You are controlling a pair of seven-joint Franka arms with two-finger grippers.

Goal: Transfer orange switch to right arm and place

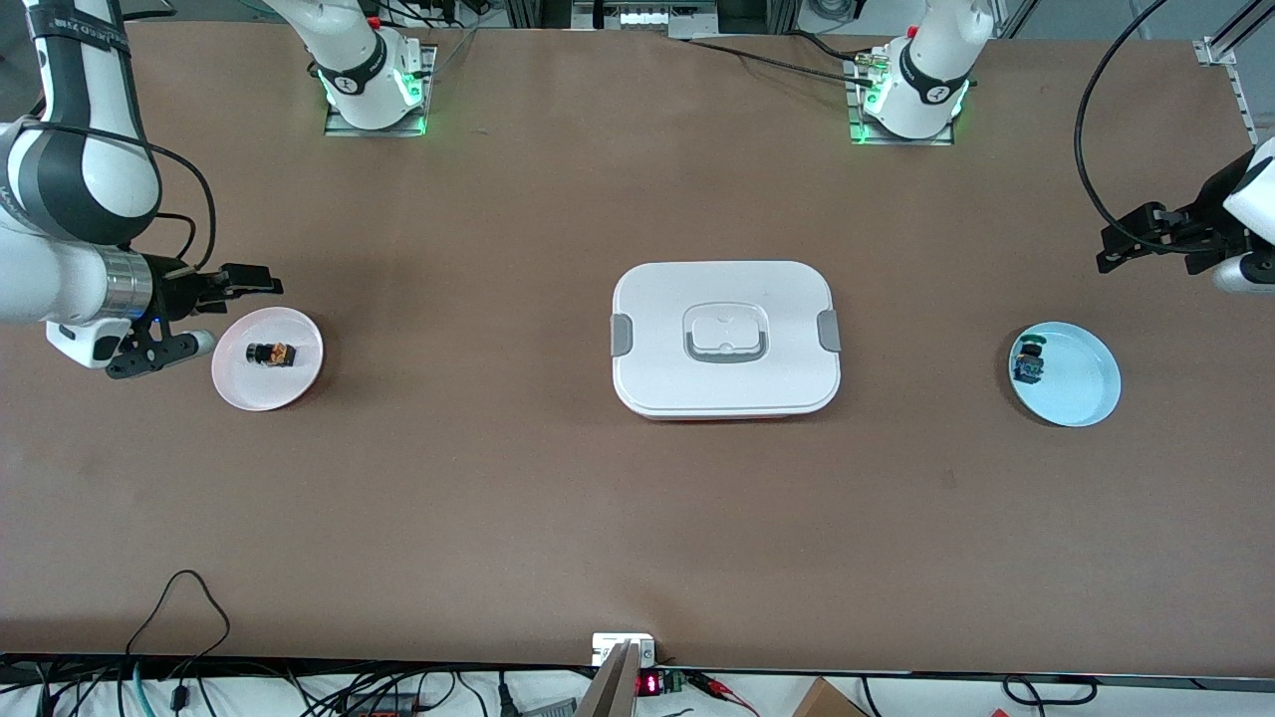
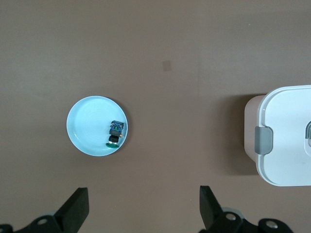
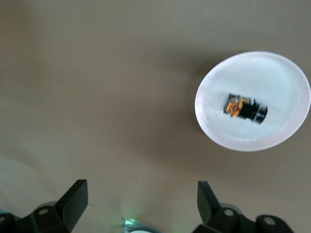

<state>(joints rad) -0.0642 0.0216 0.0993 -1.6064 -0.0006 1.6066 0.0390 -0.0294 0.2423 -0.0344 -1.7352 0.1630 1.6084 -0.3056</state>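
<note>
The orange switch (image 1: 271, 354) (image 3: 244, 108), a tiny black button with an orange-tan block, lies on its side in the middle of a pink plate (image 1: 229, 388) (image 3: 272, 77) at the right arm's end of the table. My right gripper (image 1: 204, 317) (image 3: 141, 189) hangs open and holds nothing. It is over the table at the plate's rim and apart from the switch. My left gripper (image 1: 1131, 244) (image 2: 142, 191) is also open and holds nothing. It hovers over bare table at the left arm's end.
A light blue plate (image 1: 1081, 388) (image 2: 87, 126) at the left arm's end holds a similar small switch with green and blue parts (image 1: 1030, 360) (image 2: 114, 133). A white lidded box (image 1: 725, 339) (image 2: 286, 136) with grey latches stands at mid-table, between the two plates.
</note>
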